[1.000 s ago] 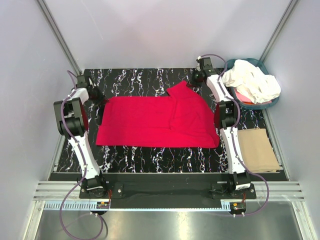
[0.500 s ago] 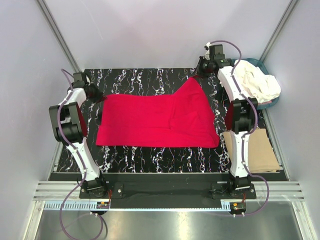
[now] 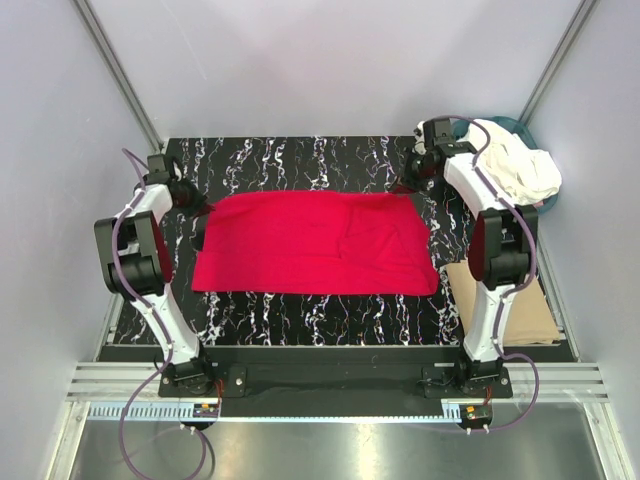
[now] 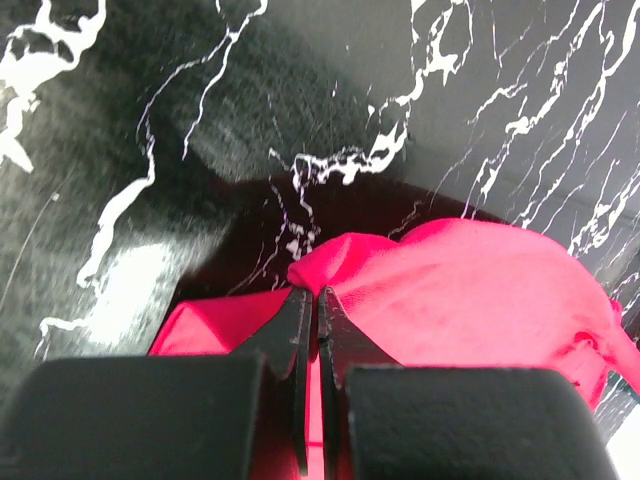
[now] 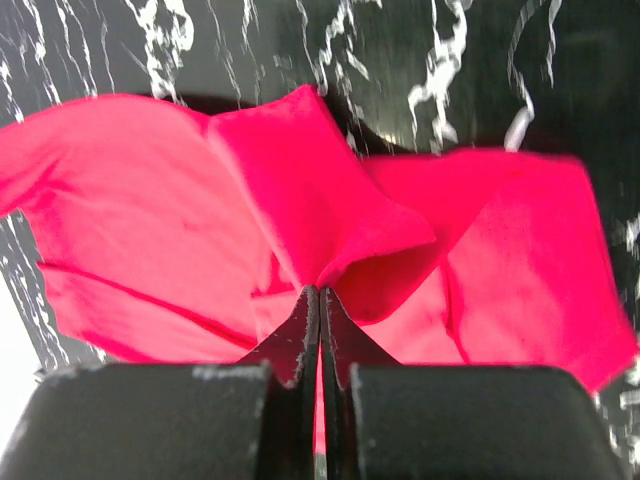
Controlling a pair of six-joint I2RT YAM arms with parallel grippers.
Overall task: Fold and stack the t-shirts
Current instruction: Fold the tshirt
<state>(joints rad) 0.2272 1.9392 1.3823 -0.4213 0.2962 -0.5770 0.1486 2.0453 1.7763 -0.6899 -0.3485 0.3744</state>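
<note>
A red t-shirt (image 3: 315, 243) lies spread across the middle of the black marbled table (image 3: 300, 160). My left gripper (image 3: 196, 205) is shut on the red t-shirt's far left corner; in the left wrist view the cloth (image 4: 450, 290) bunches at the closed tips (image 4: 317, 295). My right gripper (image 3: 412, 186) is shut on the far right corner; in the right wrist view the red cloth (image 5: 150, 220) folds up from the closed tips (image 5: 319, 292). A folded tan t-shirt (image 3: 510, 300) lies at the near right.
A teal basket (image 3: 530, 135) holding crumpled white shirts (image 3: 515, 165) stands at the far right corner, just behind the right arm. Grey walls and metal rails surround the table. The near table edge carries both arm bases.
The right gripper has carried the raised far right corner outward to the right and up, so the shirt now is spread out as a rectangle. The left gripper has held its corner, shifting slightly.
</note>
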